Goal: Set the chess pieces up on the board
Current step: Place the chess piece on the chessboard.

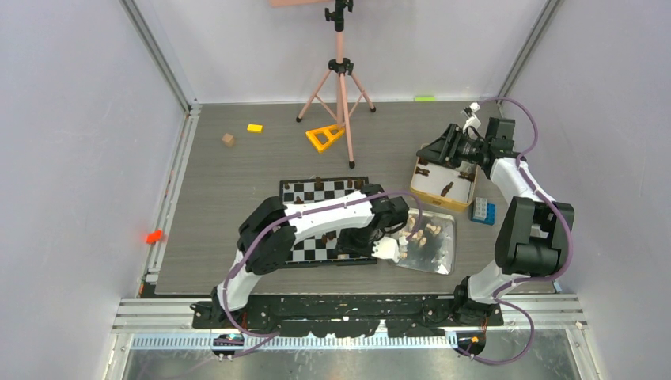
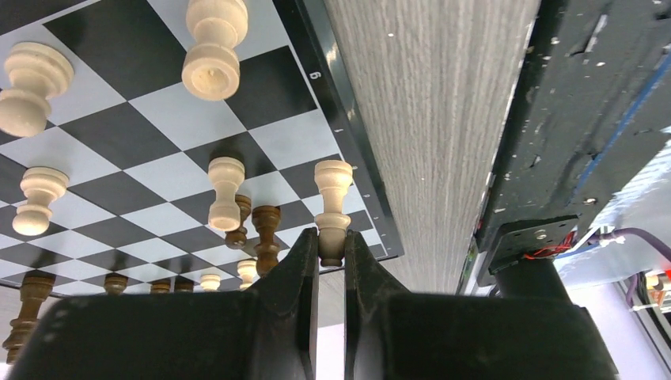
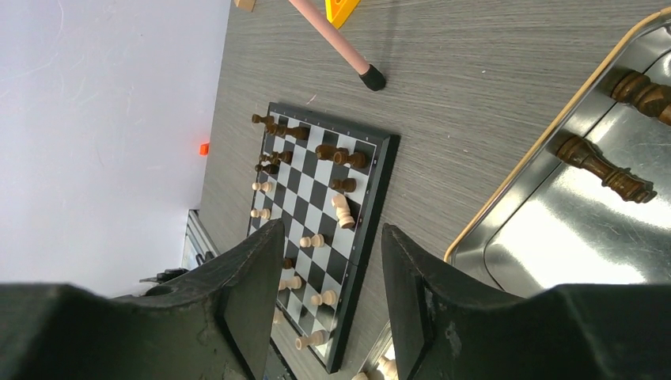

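The board [image 1: 313, 191] lies at mid-table, partly under my left arm. In the left wrist view several light and dark chess pieces stand on the board [image 2: 119, 131]. My left gripper [image 2: 332, 247] is shut on a light tan chess piece [image 2: 333, 206] at the board's edge. In the top view the left gripper [image 1: 345, 246] hangs over the board's near right part. My right gripper [image 1: 434, 154] hovers over the gold-rimmed tin [image 1: 467, 199]. In its wrist view the right gripper [image 3: 331, 237] is open with nothing between its fingers, and the board [image 3: 378, 170] lies far below.
A silver tray [image 1: 445, 257] with light pieces [image 1: 426, 233] sits right of the board. Dark pieces [image 3: 605, 168] lie in the tin. A pink tripod [image 1: 340, 87], a yellow triangle [image 1: 324, 137], a yellow block [image 1: 254, 127], a wooden block [image 1: 229, 140] and a blue block [image 1: 483, 210] stand around.
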Action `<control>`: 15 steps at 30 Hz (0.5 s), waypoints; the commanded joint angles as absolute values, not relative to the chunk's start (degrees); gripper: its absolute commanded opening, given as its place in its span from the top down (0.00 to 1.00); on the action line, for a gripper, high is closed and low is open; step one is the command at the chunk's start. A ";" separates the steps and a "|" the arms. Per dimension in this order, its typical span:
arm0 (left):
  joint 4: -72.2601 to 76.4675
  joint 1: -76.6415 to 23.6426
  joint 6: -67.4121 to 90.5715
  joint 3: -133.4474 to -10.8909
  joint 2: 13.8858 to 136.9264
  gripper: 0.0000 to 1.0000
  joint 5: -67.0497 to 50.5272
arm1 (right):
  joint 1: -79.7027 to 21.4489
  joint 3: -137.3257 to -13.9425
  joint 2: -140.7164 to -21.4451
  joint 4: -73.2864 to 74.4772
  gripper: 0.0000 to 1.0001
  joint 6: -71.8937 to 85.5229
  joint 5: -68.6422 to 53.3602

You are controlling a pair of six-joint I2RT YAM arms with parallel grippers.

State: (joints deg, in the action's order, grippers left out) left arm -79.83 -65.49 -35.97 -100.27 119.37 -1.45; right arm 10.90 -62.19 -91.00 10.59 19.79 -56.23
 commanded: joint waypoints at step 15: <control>-81.81 -66.90 -33.93 -105.73 124.15 0.97 7.45 | 11.33 -62.40 -89.88 9.40 0.47 19.16 -58.39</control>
